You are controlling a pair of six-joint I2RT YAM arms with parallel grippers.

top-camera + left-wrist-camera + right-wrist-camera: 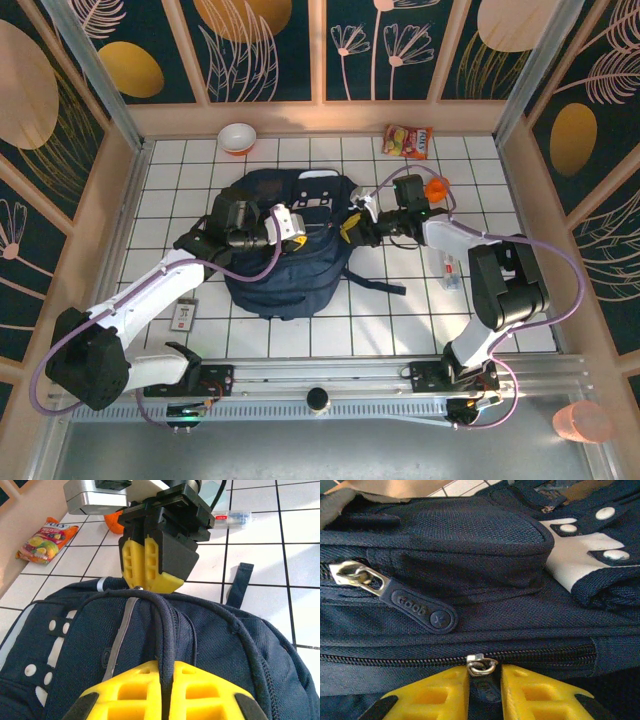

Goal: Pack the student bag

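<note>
The left pincer (288,226) is clenched on a fabric edge in the middle of the student bag (285,275), which lies flat in the middle of the counter (400,320). Facing it from the other side, the right pincer (485,692) is partly open around the zip pull (482,666) of the long zipper. The step looks like working that zipper. The left should keep the fabric edge taut as an anchor while the right draws the pull along the zipper line, never outward, or the small tab may slip free
</note>
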